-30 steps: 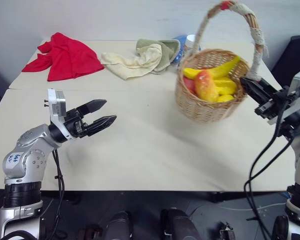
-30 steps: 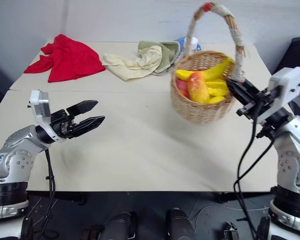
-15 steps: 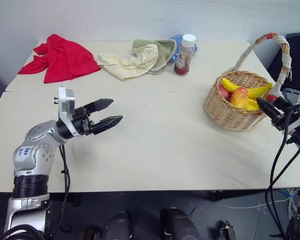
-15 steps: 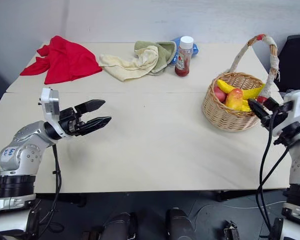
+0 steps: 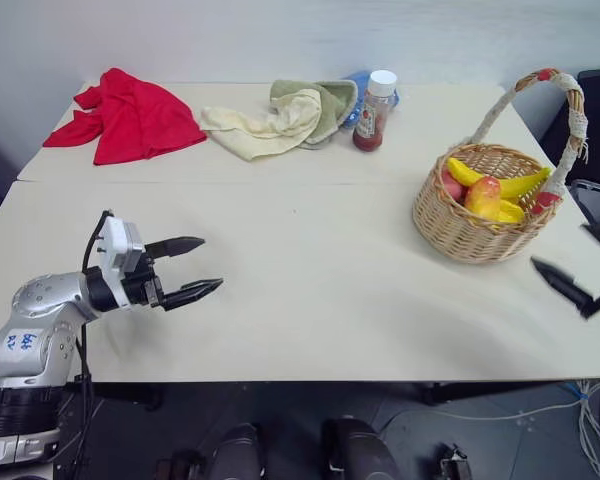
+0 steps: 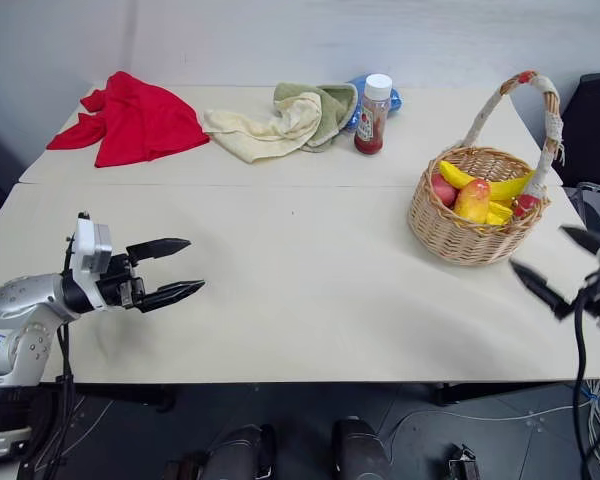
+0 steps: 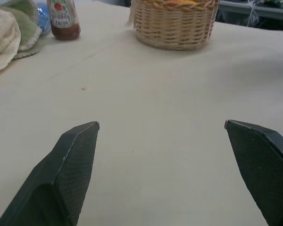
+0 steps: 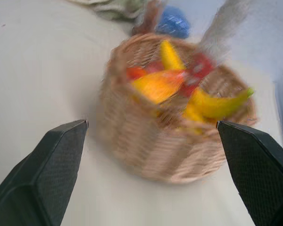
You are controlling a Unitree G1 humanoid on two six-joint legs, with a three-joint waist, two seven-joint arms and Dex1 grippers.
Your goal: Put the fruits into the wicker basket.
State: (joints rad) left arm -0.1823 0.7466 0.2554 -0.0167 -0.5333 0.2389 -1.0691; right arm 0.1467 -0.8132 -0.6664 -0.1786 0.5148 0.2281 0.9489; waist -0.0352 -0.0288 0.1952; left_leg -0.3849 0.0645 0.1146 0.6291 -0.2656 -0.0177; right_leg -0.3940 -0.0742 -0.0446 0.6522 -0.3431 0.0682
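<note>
Fruits, a banana (image 5: 500, 183) and a mango (image 5: 483, 196), sat in the wicker basket (image 5: 470, 232) at far right; both end effectors, left (image 5: 192, 268) and right (image 6: 560, 270), gaped empty, apparently finished.

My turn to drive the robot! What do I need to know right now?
Left claw: open, empty, hovering over the beige table.
Right claw: open, empty, just beside the round tan wicker basket.
Curved yellow banana and oval orange-red mango-like fruit: both inside the basket, which stands on the table.
Done: fruits are in.
Left: nothing I can see; the white-capped sauce bottle stays out.
</note>
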